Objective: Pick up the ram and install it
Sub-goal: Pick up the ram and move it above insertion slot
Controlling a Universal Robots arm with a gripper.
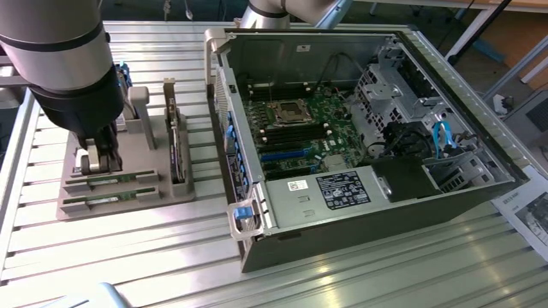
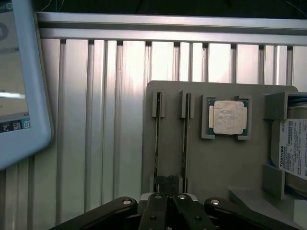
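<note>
Gripper (image 2: 168, 181), shut and empty, hangs over a grey holder tray (image 2: 216, 163) near a square silver processor chip (image 2: 228, 117). Two thin green ram sticks (image 1: 110, 179) lie edge-up in its slots.

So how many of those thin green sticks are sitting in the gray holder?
2. Both sit in parallel slots of the gray holder: one ram at the gripper, the other ram one slot nearer the holder's edge. The arm may hide more.

Two ram sticks (image 1: 128, 176), one processor chip (image 2: 229, 117), one computer case (image 1: 368, 221)
</note>
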